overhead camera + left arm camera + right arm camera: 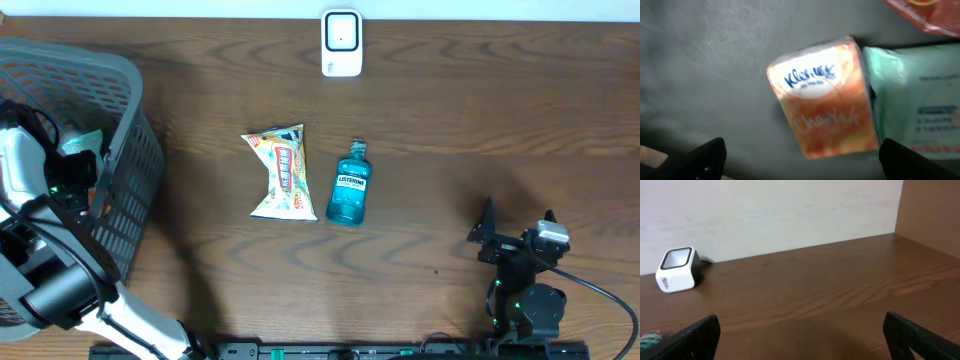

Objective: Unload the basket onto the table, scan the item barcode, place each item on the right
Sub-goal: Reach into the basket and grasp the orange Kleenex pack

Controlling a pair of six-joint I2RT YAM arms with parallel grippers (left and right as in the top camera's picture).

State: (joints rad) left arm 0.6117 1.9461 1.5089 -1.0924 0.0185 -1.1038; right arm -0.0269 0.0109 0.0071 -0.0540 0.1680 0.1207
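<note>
Left gripper (802, 150): jaws wide apart, holding nothing, inside the grey basket (120, 130) above an orange Kleenex pack (822, 100). Right gripper (800, 322): jaws wide apart, empty.

Only the left wrist view shows the pack, which lies against a mint-green wipes pack (912, 95). Only the overhead view shows a snack bag (281, 172) beside a Listerine bottle (349, 183) mid-table. The barcode scanner (341, 42) stands at the far edge.

My overhead camera looks straight down on the whole table (480, 120) from far off. My left wrist view sits close inside the basket (140, 150), facing down at a tissue pack (822, 100). My right wrist view looks low across the table toward the wall (765, 210); it shares the scanner (341, 42) with overhead
</note>
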